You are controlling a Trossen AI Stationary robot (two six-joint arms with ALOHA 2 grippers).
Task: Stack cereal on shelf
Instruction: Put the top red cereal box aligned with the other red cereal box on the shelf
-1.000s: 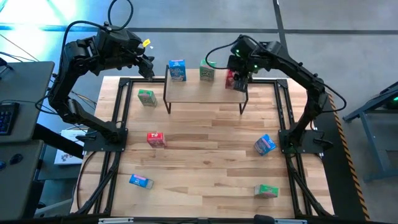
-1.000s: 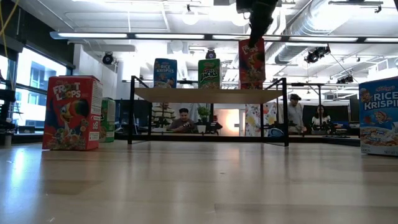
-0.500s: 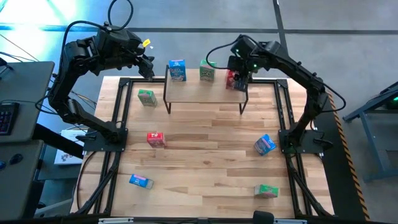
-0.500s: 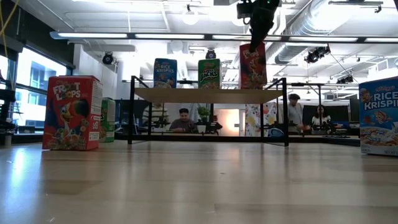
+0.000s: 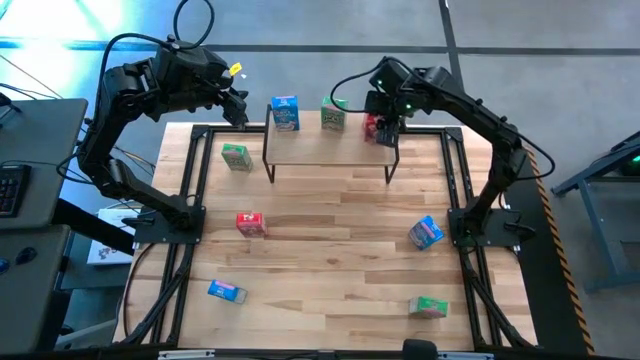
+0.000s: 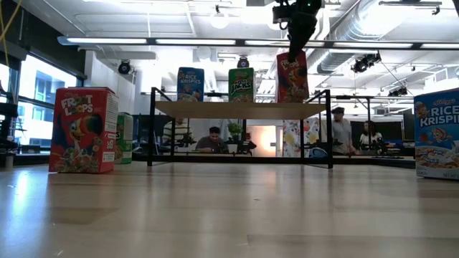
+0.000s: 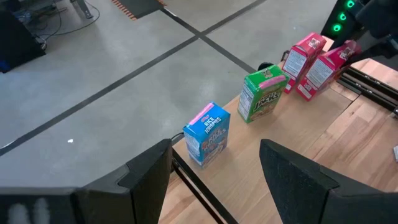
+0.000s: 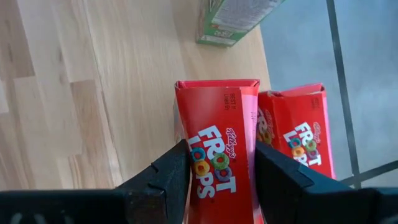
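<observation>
**Red box gripped at the shelf's end**

The wooden surface (image 5: 330,240) has broad bare planks well away from both end effectors; loose cereal boxes sit scattered there: a green one (image 5: 236,156), a red one (image 5: 250,223), a blue one (image 5: 425,232), another blue (image 5: 227,291) and another green (image 5: 428,306) near the front edge.

The shelf (image 5: 330,145) stands at the far edge. Directly under the right end effector (image 8: 217,171), a red Froot Loops box (image 8: 217,149) is clamped between the two fingers, upright at the shelf's end (its base is hidden in the wrist view). Just beside it, touching or nearly so, is a second red box (image 8: 298,143), partly hidden behind the held one. Farther along the plank stand a green box (image 6: 241,84) and a blue Rice Krispies box (image 6: 190,84), with open plank between them.

The left end effector (image 7: 214,180) hangs spread wide and empty beyond the shelf's other end, nearest the blue box.
</observation>
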